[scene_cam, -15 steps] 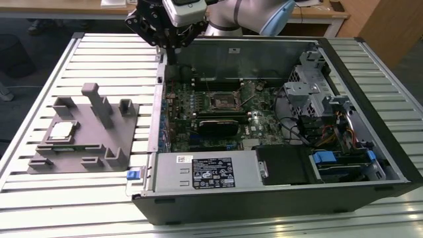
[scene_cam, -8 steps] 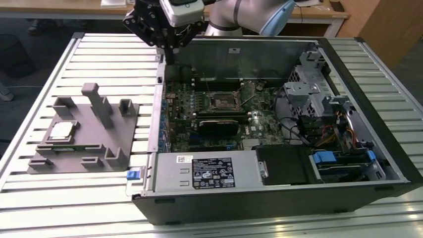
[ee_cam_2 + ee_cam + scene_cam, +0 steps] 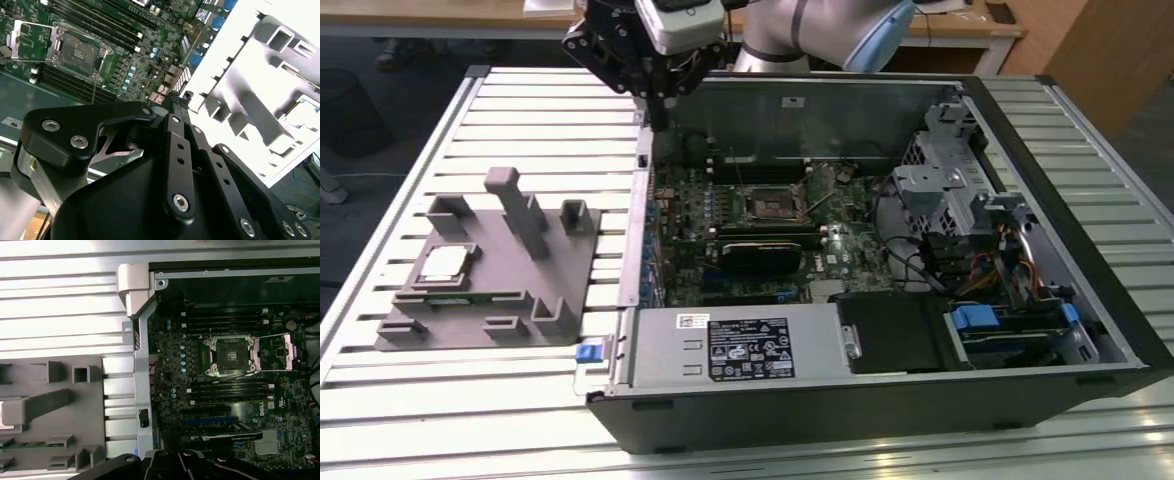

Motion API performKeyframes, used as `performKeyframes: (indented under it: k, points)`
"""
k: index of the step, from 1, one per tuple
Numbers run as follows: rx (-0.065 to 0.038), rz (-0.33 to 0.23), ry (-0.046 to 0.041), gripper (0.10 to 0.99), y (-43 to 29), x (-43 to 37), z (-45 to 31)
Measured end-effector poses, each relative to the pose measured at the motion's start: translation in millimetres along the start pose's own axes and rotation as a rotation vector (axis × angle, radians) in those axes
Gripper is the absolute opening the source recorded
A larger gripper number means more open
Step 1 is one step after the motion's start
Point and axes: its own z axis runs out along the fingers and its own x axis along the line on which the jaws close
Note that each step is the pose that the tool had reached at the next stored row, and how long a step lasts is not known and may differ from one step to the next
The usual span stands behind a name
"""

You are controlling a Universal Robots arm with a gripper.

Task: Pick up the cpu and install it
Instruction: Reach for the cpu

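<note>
The cpu [image 3: 443, 263], a small square chip with a pale metal top, lies flat on the grey plastic holder [image 3: 494, 290] at the exterior view's left. My gripper [image 3: 662, 112] hangs high over the far left wall of the open computer case, well apart from the cpu, its fingers shut with nothing in them. The black socket [image 3: 771, 203] with its metal frame sits open on the motherboard, and it appears in both wrist views [image 3: 231, 356] [image 3: 75, 50]. In the second wrist view the gripper [image 3: 176, 97] points at the case wall between socket and holder [image 3: 250, 105].
The open computer case [image 3: 1067, 330] lies on a slatted metal table [image 3: 520, 110]. A grey metal box with a white label [image 3: 740, 350] fills the case's near side, with drive cages and cables [image 3: 961, 215] at the exterior view's right. Upright posts [image 3: 520, 205] rise from the holder.
</note>
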Motion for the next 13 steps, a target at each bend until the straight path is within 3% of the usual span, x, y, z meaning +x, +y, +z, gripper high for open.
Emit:
performKeyframes:
  k: [13]
  points:
    - [0.000, 0.000, 0.0000, 0.106, -0.6, 7.1, 0.2]
